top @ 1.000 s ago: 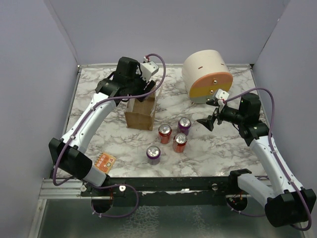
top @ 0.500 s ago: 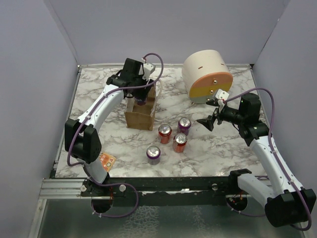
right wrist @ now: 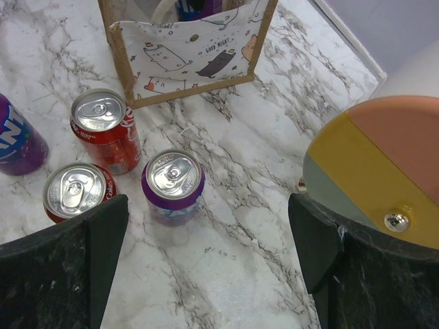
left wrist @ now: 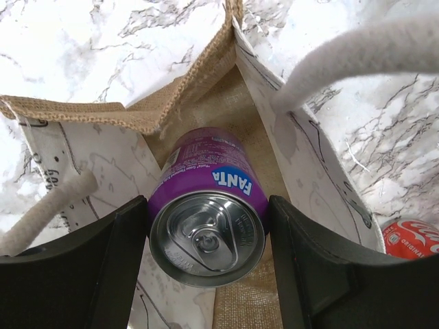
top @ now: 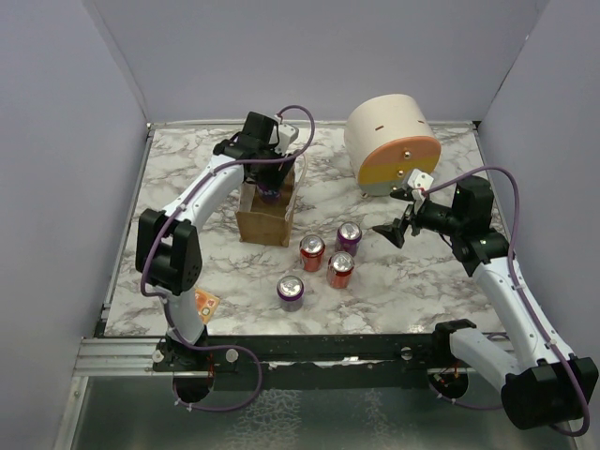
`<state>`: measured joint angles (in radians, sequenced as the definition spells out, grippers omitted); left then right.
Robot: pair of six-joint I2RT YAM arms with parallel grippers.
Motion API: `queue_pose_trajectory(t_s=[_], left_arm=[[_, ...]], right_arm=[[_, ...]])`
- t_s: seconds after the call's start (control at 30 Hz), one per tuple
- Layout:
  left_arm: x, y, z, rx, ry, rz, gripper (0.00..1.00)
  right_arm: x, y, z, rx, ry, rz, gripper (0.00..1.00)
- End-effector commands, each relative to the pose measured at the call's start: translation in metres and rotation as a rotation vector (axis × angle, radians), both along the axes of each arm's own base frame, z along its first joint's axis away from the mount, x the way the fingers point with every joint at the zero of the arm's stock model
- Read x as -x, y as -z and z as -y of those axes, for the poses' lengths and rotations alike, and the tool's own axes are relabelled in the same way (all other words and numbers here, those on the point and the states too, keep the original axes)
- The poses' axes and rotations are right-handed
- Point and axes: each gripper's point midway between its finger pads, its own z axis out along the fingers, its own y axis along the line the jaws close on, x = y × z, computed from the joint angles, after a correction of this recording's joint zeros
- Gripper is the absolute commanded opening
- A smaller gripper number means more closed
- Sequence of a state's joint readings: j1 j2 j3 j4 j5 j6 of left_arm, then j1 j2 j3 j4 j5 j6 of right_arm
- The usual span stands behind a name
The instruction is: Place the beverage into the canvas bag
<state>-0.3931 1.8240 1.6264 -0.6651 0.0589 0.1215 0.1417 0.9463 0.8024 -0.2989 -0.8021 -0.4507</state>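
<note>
FANTA: purple can (left wrist: pixel 208 199), centre of left wrist view | ORIGINAL: red can (left wrist: pixel 411 238), 4 o'clock | GOOD NIGHT: canvas bag (right wrist: pixel 195 58) panel, 12 o'clock, right wrist view

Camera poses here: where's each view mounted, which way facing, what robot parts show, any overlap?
Top external: above, behind the bases, looking down on the marble table; both arms whole, left gripper over the canvas bag, right gripper open.
Left wrist: straight down into the bag; left fingers clamp a purple Fanta can.
Right wrist: down across loose cans toward the bag; right fingers at bottom corners.
Shared: all three see the bag.
</note>
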Motion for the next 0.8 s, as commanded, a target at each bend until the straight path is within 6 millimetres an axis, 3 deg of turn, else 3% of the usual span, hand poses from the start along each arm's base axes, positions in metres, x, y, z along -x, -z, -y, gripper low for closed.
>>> queue_pose_trajectory(t_s=[0.0,0.43,0.77], left_arm=[[-0.030,-0.033,-0.001,0.042,-0.045,0.114,0.00],[-0.046,-0.013,-0.014,0.037,-0.073,0.053,0.00],[-0.056,0.015,-0.018,-0.018,-0.079,0.020,0.00]], right_arm=[[0.000,-0.001,0.003,0.009,0.006,0.023,1.00],[0.000,0.000,0.004,0.012,0.011,0.023,1.00],[-0.001,0.000,0.004,0.016,0.014,0.028,1.00]])
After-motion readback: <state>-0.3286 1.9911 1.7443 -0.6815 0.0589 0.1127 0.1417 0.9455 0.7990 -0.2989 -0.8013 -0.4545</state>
